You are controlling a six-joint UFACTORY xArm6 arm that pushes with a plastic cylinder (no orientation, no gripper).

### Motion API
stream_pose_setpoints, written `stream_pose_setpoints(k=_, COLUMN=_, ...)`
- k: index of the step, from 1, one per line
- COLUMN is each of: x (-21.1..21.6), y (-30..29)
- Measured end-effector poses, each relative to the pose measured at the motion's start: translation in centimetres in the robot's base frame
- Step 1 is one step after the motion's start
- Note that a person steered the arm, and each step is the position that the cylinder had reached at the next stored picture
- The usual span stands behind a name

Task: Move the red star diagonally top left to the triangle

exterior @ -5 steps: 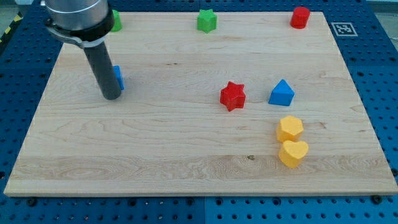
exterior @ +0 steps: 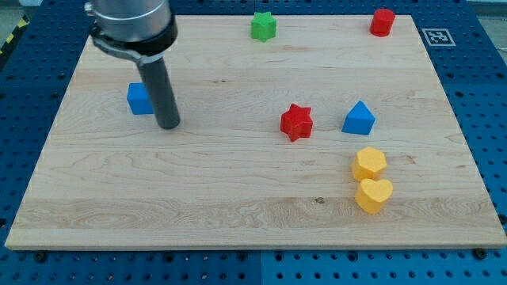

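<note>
**A:** In the camera view, where is the red star (exterior: pixel 297 121) sitting?

**B:** You are seeing it lying near the middle of the worktop (exterior: pixel 238 206), just left of the blue triangle (exterior: pixel 358 119). Nothing is touching it.

**A:** And my tip (exterior: pixel 168 124)?

**B:** It is standing well to the left, just beside a blue block (exterior: pixel 139 99). There are no fingers here, only a rod, so nothing is opening or closing.

**A:** Which step are we doing?

**B:** I think you are only getting near. Next, you are needing the tip below and right of the star, squeezing in beside the triangle, to push it up and left.
</note>
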State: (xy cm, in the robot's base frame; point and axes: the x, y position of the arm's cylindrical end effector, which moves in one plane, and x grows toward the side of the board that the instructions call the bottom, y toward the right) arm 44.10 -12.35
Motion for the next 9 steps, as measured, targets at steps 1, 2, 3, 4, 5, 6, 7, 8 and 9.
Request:
stream_pose_setpoints(k=1, x=-2.3, y=0.3)
stream_pose_setpoints(k=2, x=-4.5, y=0.3)
stream_pose_setpoints(k=3, x=-4.7, y=0.3)
stream_pose_setpoints(k=4, x=-4.7, y=0.5)
stream_pose_setpoints(k=5, x=-4.7, y=5.2)
stream_pose_setpoints(k=6, x=-4.7, y=7.8)
stream_pose_setpoints(k=7, x=-4.3, y=8.6)
stream_pose_setpoints(k=8, x=-0.7, y=11.1)
stream_pose_setpoints(k=9, x=3.0, y=11.6)
